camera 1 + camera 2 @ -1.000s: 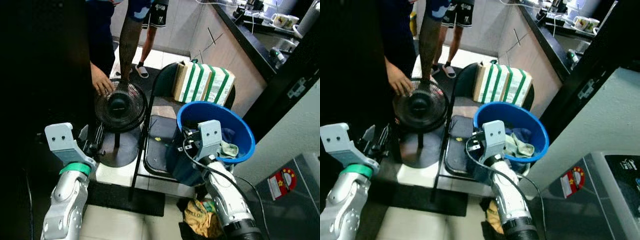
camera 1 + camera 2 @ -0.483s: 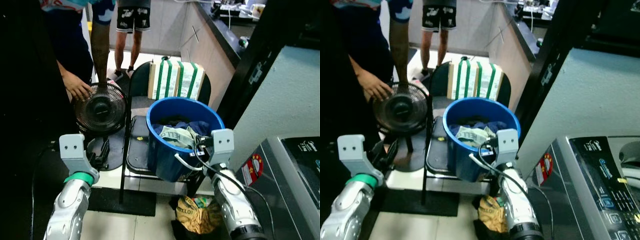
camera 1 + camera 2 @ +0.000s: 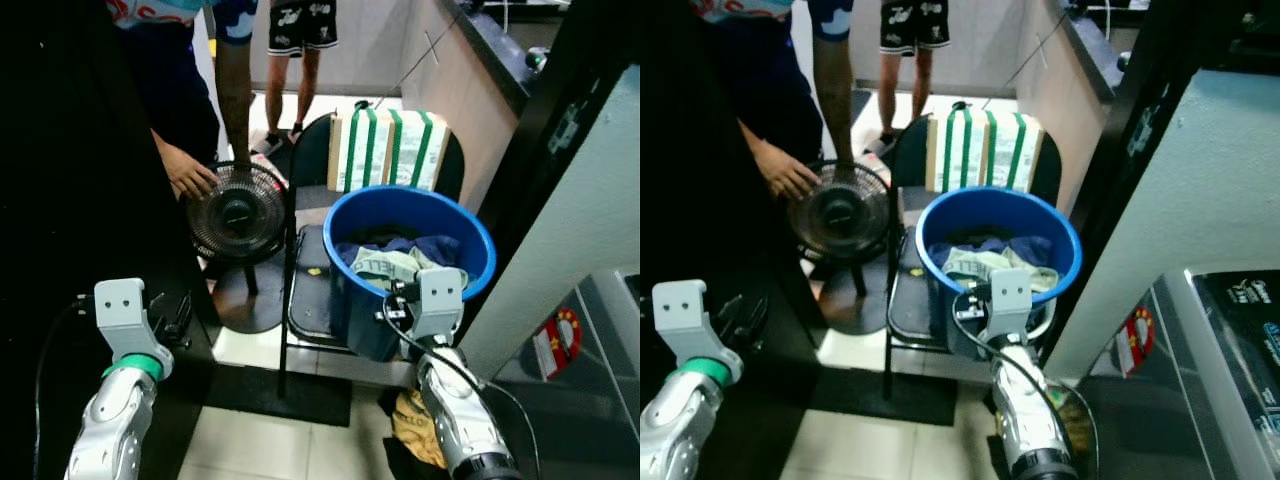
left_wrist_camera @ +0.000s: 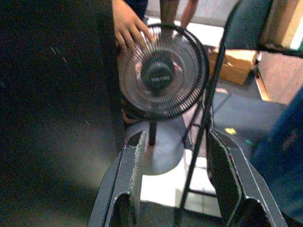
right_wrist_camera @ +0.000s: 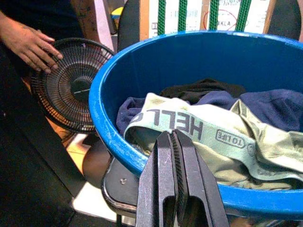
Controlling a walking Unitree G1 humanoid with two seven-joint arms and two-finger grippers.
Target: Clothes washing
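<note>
Head view: a blue tub (image 3: 470, 250) of clothes (image 3: 400, 262) sits on a chair (image 3: 318, 290), the right gripper (image 3: 405, 300) low against its near wall, a fan (image 3: 240, 212) beyond the left gripper (image 3: 180, 318). Left wrist: fingers (image 4: 130, 175) spread apart, empty, the fan and a person's hand (image 4: 125, 26) ahead between them. Right wrist: fingers (image 5: 166, 179) pressed together, empty, just short of the tub rim, "HELLO" waistband (image 5: 189, 127) right beyond.

Left pincer (image 4: 173, 182) fingers spread apart, right pincer (image 5: 175, 189) fingers pressed together, both arms held out forward
</note>
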